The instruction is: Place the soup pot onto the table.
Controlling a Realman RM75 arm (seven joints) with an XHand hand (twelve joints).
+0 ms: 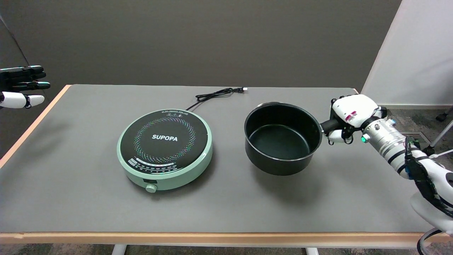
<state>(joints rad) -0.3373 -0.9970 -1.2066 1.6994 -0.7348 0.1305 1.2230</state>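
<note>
The black soup pot is empty and hangs right of centre, to the right of the cooker. Its shadow lies below and to the right, and its base hangs above the table. My right hand grips the pot's black handle at the pot's right side, fingers wrapped around it. The arm comes in from the lower right.
A mint-green round induction cooker marked SUPOPA stands at centre left, its black cord trailing to the table's far edge. The idle left hand hangs at the upper left. A white wall panel stands at the right.
</note>
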